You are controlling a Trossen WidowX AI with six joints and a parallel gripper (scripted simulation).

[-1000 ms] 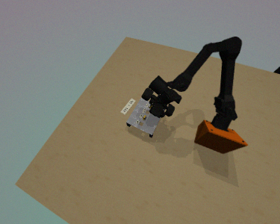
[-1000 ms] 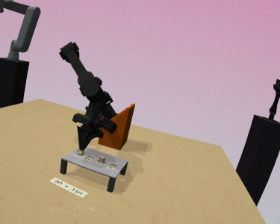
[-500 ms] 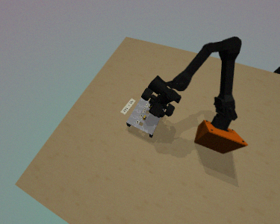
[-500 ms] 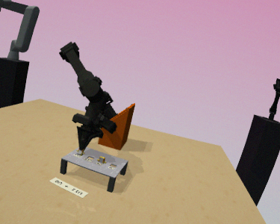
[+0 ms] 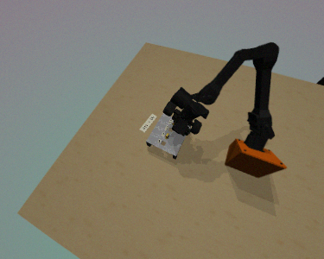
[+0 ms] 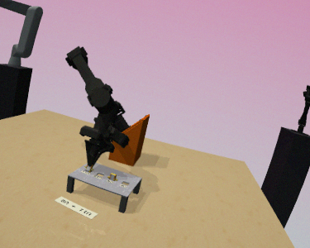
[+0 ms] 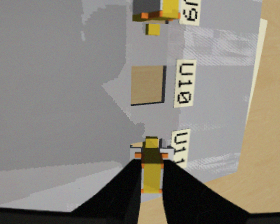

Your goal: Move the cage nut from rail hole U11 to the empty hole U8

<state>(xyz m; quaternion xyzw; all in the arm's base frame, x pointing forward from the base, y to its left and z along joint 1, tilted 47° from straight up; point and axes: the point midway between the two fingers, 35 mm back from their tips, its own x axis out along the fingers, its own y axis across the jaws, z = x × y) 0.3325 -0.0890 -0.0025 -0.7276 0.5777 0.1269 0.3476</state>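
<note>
My gripper (image 6: pixel 90 165) (image 7: pixel 151 167) is shut on the yellow cage nut (image 7: pixel 152 179) at hole U11. A sliver of hole shows beside the nut in the wrist view, so it seems at or slightly above the hole; its spring wings under the plate cannot be made out. The grey rail plate (image 5: pixel 175 145) (image 6: pixel 131 178) (image 7: pixel 60 100) stands on short dark legs. The other cage nut (image 5: pixel 167 135) (image 6: pixel 112 176) (image 7: pixel 171 7) sits at U9. The empty hole U8 (image 5: pixel 163 142) (image 6: pixel 125 183) is beyond it, outside the wrist view. In the top view the arm hides the fingertips.
The empty hole U10 (image 6: pixel 99 175) (image 7: pixel 147 86) lies between the two nuts. A printed paper strip (image 5: pixel 148 123) (image 6: pixel 76 207) lies beside the rail. The orange arm base (image 5: pixel 254 160) (image 6: pixel 131 145) stands behind the rail in the exterior view. Two other arms on dark pedestals are farther off.
</note>
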